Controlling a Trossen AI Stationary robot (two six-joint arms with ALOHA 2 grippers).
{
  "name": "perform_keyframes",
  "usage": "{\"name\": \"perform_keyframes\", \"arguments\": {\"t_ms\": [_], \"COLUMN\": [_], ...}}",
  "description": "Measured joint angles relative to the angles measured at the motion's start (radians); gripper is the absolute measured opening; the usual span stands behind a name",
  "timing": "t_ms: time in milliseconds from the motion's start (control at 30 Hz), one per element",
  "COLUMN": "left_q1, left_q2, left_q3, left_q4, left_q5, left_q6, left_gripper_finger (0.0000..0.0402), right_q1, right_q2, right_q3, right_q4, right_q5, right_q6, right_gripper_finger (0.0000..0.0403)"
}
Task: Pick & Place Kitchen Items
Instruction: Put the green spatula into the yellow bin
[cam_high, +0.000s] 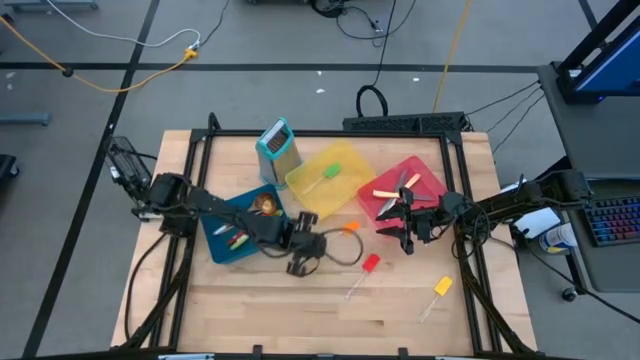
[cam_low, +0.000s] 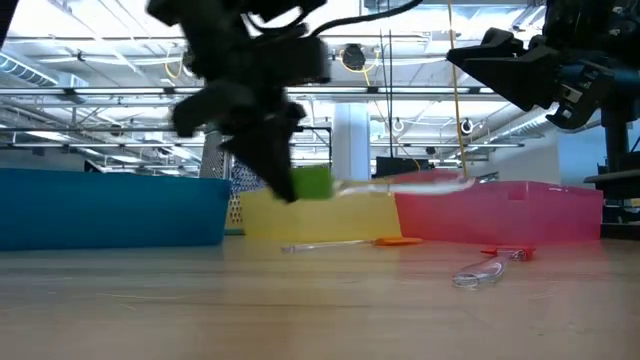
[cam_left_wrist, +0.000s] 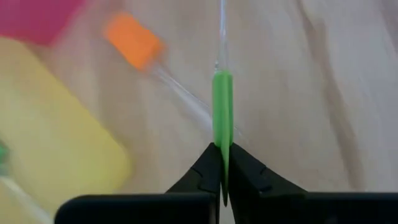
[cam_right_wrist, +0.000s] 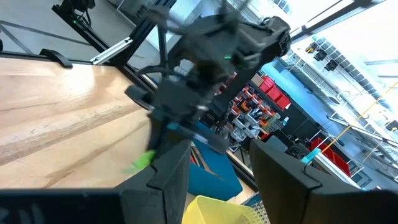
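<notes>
Wooden table (cam_high: 300, 310), seen from above: the left gripper (cam_high: 303, 262) hangs near the middle, just to the right of the blue bin (cam_high: 215, 240), and its dark body hides whatever it holds. An orange-headed spatula (cam_high: 350, 228) lies just beside it, a red-headed spatula (cam_high: 368, 266) a little nearer the front edge, and a yellow-headed spatula (cam_high: 441, 287) well apart towards the right. A green utensil (cam_high: 326, 174) rests in the yellow bin (cam_high: 345, 195). The right gripper (cam_high: 407, 236) hovers at the front edge of the red bin (cam_high: 425, 172), whose pale-handled utensils lie crossed. The teal-framed grater (cam_high: 279, 146) stands upright behind the bins.

From table height, the left gripper (cam_low: 280, 165) is a dark blur raised off the wood, with the green-headed spatula (cam_low: 312, 183) pinched at its tip and the clear handle reaching sideways in front of the yellow and red bins. The right gripper (cam_low: 500, 65) shows only in part at the upper edge.

Past the left wrist, the fingers (cam_left_wrist: 205, 171) are clenched on the thin green head (cam_left_wrist: 222, 112), seen edge-on, with the clear handle running straight away from them. The orange head (cam_left_wrist: 132, 40) on the table behind is blurred.

Past the right wrist, that arm's own fingers (cam_right_wrist: 165, 174) stand apart with nothing between them. The left arm farther off is smeared, with a green blur (cam_right_wrist: 140, 162) below it.
</notes>
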Motion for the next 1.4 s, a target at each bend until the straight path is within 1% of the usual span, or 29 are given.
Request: {"name": "perform_keyframes", "arguments": {"t_ms": [100,167,267,333,433,533,667,800,867,967,1133,1267,1400], "left_q1": [0.047,0.078,0.122,0.15,0.204,0.27,0.343,0.407,0.43,0.45,0.471,0.475,0.474], "left_q2": [-0.001,-0.002,-0.003,-0.003,-0.005,-0.005,-0.005,-0.005,0.005,0.02,0.037,0.043,0.044], "left_q3": [0.058,0.099,0.15,0.178,0.19,0.179,0.153,0.131,0.114,0.084,0.058,0.056,0.054], "left_q4": [-0.012,-0.027,-0.061,-0.088,-0.133,-0.131,-0.123,-0.117,-0.094,-0.092,-0.076,-0.062,-0.022], "left_q5": [-0.011,-0.032,-0.101,-0.148,-0.198,-0.196,-0.187,-0.103,-0.085,-0.075,-0.085,-0.085,-0.087], "left_q6": [0.014,0.006,-0.032,-0.043,-0.053,-0.099,-0.21,-0.283,-0.291,-0.291,-0.317,-0.303,-0.297], "left_gripper_finger": [0.0007,0.0008,0.0013,0.0009,0.0007,0.0013,0.0006,0.0014,0.0012,0.0006,0.0016,0.0006,0.0024], "right_q1": [0.0,0.0,0.0,0.0,0.0,0.0,0.0,0.0,0.0,0.0,0.0,0.0,0.0], "right_q2": [0.0,0.0,0.0,0.0,0.0,0.0,0.0,0.0,0.0,0.0,0.0,0.0,0.0], "right_q3": [0.0,0.0,0.0,0.0,0.0,0.0,0.0,0.0,0.0,0.0,0.0,0.0,0.0], "right_q4": [-0.007,-0.009,-0.015,-0.015,-0.015,-0.015,-0.015,-0.015,-0.015,-0.015,-0.014,-0.014,-0.014], "right_q5": [0.0,0.0,0.0,0.0,0.0,0.0,0.0,0.0,0.0,0.0,0.0,-0.001,-0.001], "right_q6": [0.0,0.0,0.0,0.004,0.008,0.008,0.008,0.008,0.008,0.008,0.008,0.01,0.01], "right_gripper_finger": [0.016,0.016,0.016,0.016,0.016,0.016,0.016,0.016,0.016,0.016,0.016,0.016,0.016]}}
